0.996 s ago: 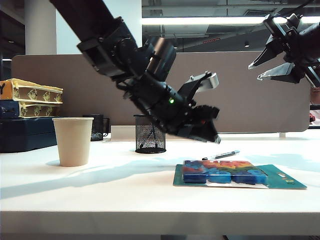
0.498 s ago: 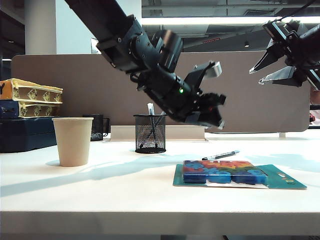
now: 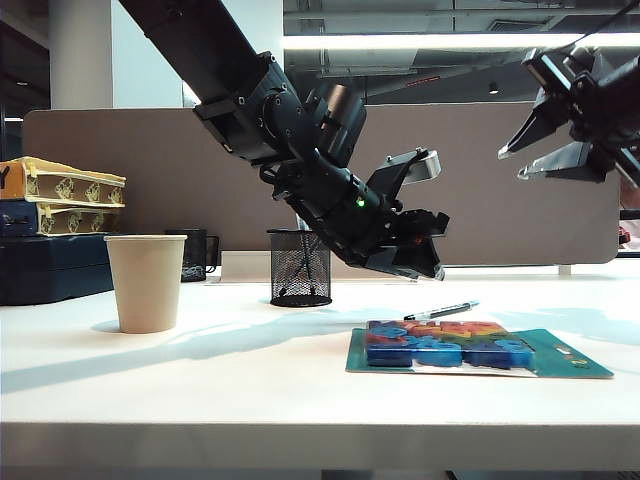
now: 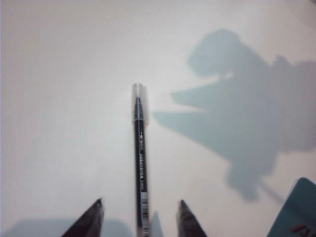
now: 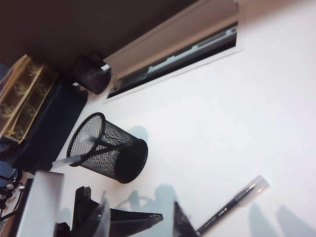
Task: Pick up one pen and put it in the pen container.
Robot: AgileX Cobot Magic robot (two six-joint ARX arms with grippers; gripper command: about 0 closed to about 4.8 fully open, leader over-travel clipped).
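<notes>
Our left gripper [image 4: 139, 217] hovers released over the pen [image 4: 139, 163].
Right gripper [image 3: 540, 155], released, sits at two o'clock, empty.

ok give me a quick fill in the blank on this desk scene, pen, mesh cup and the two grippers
1. The pen lies flat on the ____, just behind the colourful pack.
2. The left gripper hangs over the pen with its jaws ____, one finger on each side of the barrel.
3. The pen container stands between the pen and the beige ____.
4. The right gripper is raised high at the exterior view's ____ edge.

Missing words: table; open; paper cup; right
</notes>
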